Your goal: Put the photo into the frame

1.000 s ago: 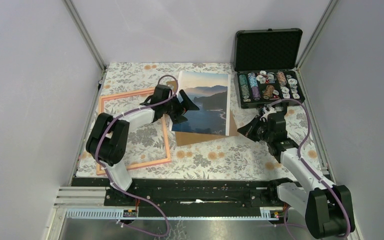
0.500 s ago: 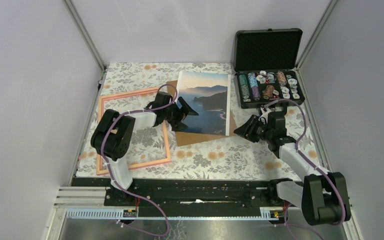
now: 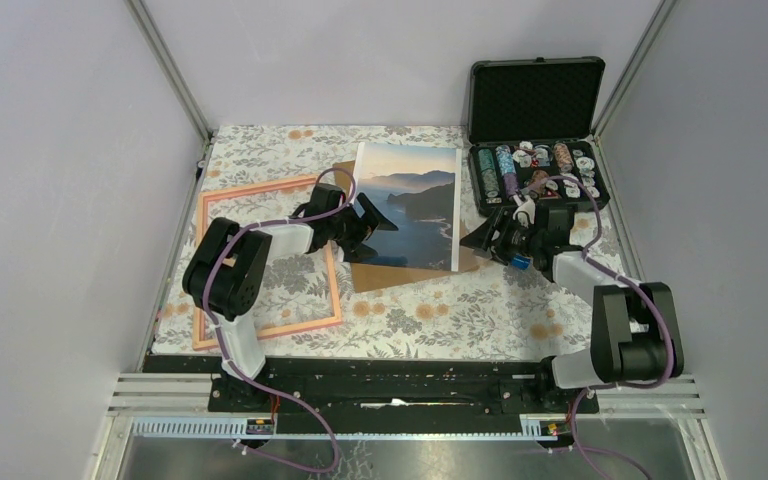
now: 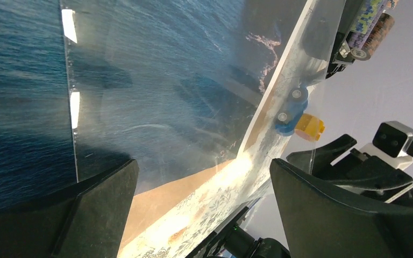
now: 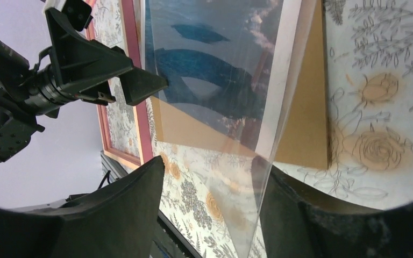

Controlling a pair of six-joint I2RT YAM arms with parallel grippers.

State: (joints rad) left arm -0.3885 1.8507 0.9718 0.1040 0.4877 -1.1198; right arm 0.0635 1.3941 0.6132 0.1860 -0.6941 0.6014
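We bring R gripper [image 3: 480,238] to the photo [image 3: 415,195], right edge, & close its fingers; L gripper [image 3: 372,228] sits wide at left edge. Grip next, prob.

Open black case [image 3: 535,100] of poker chips [image 3: 535,175] at far right, brown backing board [image 3: 390,276] on floral tablecloth [image 3: 440,315].

The top view looks down from above and behind the arm bases, far enough to hold the whole bench [image 3: 440,310] and both arms; the left wrist view sits very close over the photo [image 4: 140,80], facing across it toward the right arm [image 4: 355,172], its own left fingers [image 4: 102,209] at the lower edge. The right wrist view faces the other way, low and near, over the brown board [image 5: 304,107] toward the left arm [image 5: 27,91] and frame [image 5: 141,121]; all three share photo and board.
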